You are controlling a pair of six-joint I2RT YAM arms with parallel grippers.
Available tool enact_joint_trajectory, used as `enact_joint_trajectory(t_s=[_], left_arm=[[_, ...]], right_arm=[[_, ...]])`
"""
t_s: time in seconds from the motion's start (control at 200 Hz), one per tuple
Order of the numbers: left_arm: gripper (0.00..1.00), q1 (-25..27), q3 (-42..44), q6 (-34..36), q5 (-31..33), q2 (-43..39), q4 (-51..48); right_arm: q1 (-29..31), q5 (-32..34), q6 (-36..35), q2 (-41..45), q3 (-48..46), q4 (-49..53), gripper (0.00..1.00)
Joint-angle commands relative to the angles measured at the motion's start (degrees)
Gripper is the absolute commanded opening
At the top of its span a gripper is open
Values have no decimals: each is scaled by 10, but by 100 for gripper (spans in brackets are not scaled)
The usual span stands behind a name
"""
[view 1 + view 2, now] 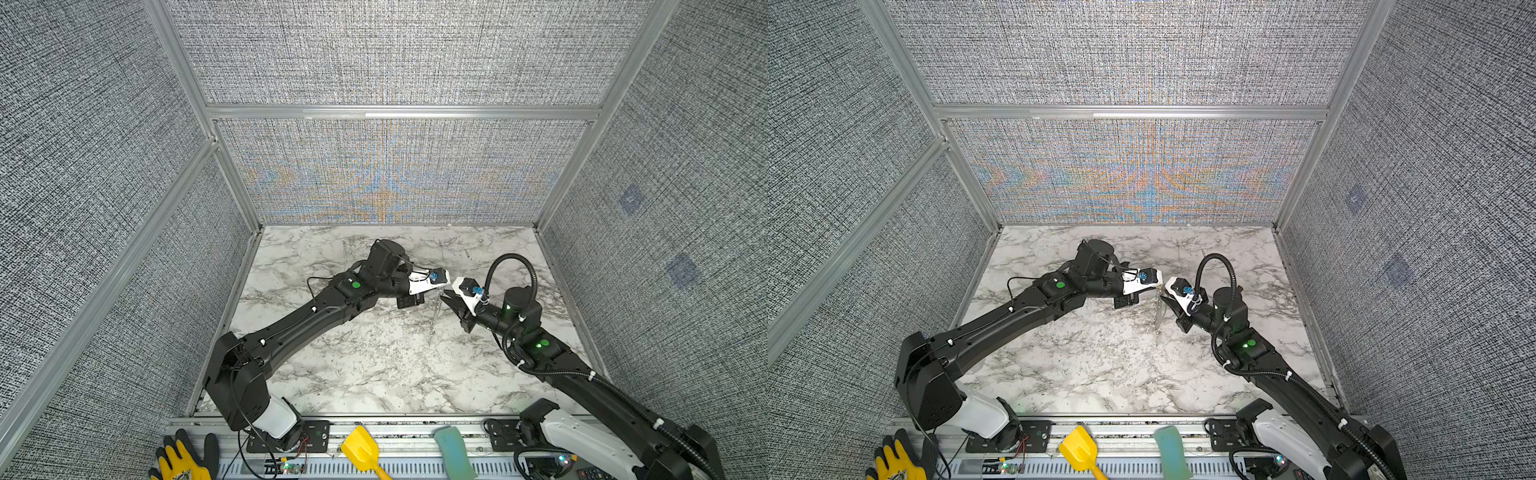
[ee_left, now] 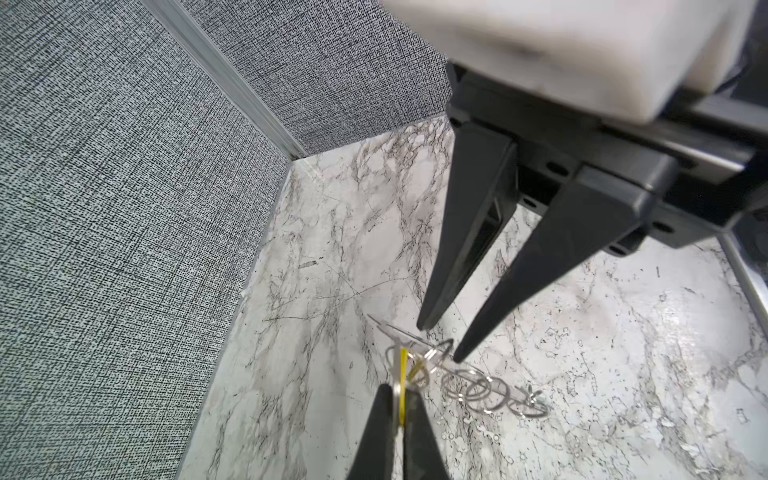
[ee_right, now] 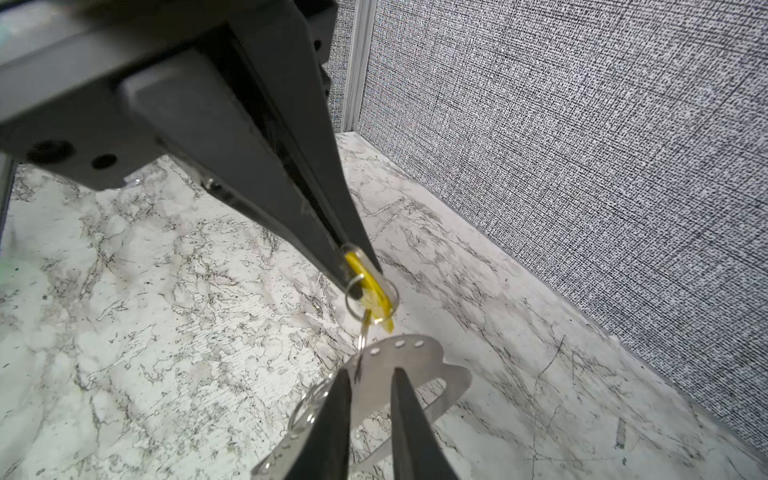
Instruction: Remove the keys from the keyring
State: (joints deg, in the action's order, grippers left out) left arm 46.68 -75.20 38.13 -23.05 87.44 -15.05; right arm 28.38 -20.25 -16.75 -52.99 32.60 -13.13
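A flat grey holed metal keyring plate [image 3: 415, 357] is straddled by the slightly parted right gripper [image 3: 370, 371]; its yellow-tagged key [image 3: 380, 311] is clamped in the left gripper [image 3: 366, 282].

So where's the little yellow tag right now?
In the right wrist view the yellow tag is pinched in the left gripper, beside the grey keyring, over the middle of the marble table.

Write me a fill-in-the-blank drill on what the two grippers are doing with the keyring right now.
1. The left gripper is shut on a key tag whose colour is ___.
2. The right gripper is ___, with its fingertips close by the keyring.
3. The table has a white and grey ___ pattern.

Missing words: yellow; open; marble.
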Motion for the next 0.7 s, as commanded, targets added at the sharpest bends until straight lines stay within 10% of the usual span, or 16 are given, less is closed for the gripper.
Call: enact_joint_trajectory(t_s=[0.0,0.695], left_arm=[[0,0,-5,-2,-7,-1,11],[0,0,-4,-16,-10,-8,22]], right_arm=[[-1,3,-12,8,-5,9,24],[0,-19,-9,12,-15,-18,20]])
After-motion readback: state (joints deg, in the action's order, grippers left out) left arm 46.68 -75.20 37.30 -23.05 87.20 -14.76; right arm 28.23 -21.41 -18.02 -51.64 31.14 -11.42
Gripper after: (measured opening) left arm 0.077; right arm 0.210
